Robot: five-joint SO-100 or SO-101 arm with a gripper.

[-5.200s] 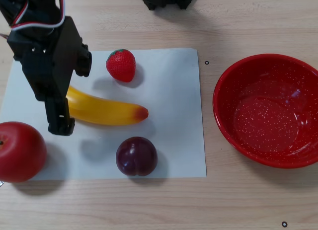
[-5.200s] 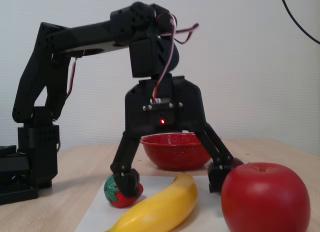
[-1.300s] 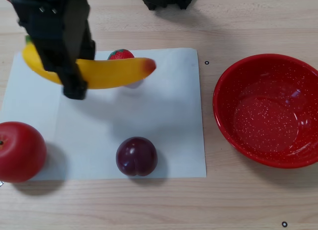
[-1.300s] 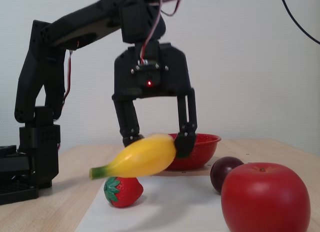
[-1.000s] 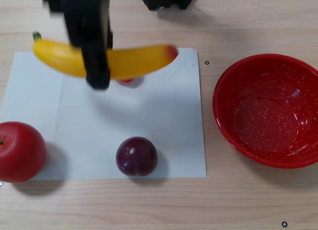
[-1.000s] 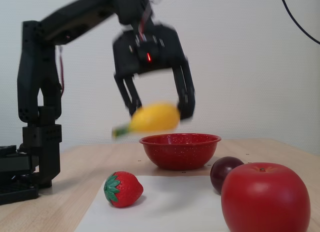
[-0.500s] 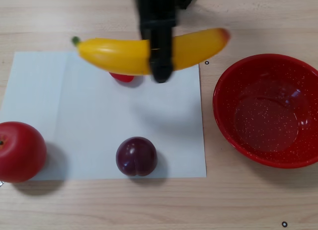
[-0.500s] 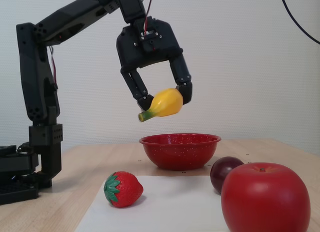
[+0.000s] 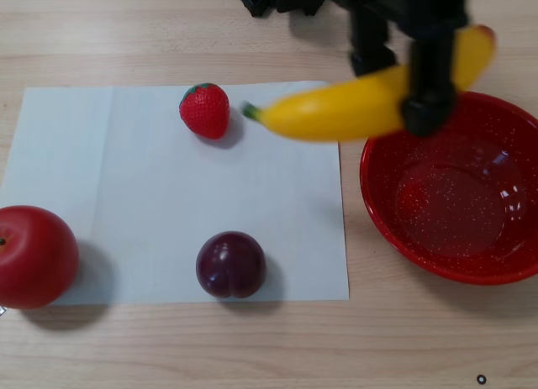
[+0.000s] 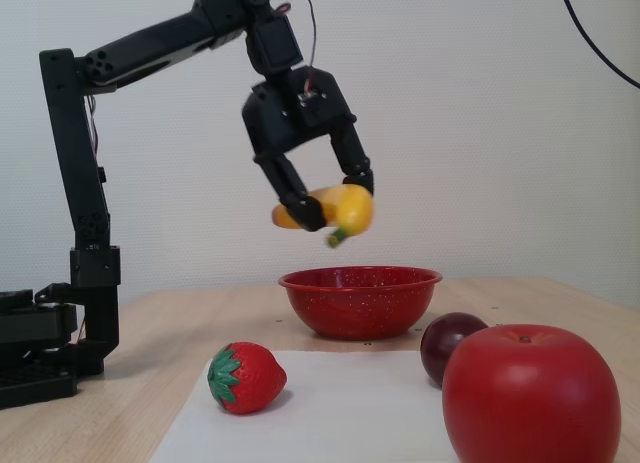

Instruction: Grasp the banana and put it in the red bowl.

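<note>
The yellow banana hangs in the air, held by my black gripper, which is shut on it about two thirds along. Its green stem tip points left in the other view; its far end rises past the gripper. In the fixed view the gripper holds the banana well above the table, over the left part of the red bowl. In the other view the red speckled bowl sits at the right, empty, and the banana crosses over its upper left rim.
A white paper sheet lies on the wooden table. On it are a strawberry, a dark plum and, at its left edge, a red apple. The arm's base stands at the left in the fixed view.
</note>
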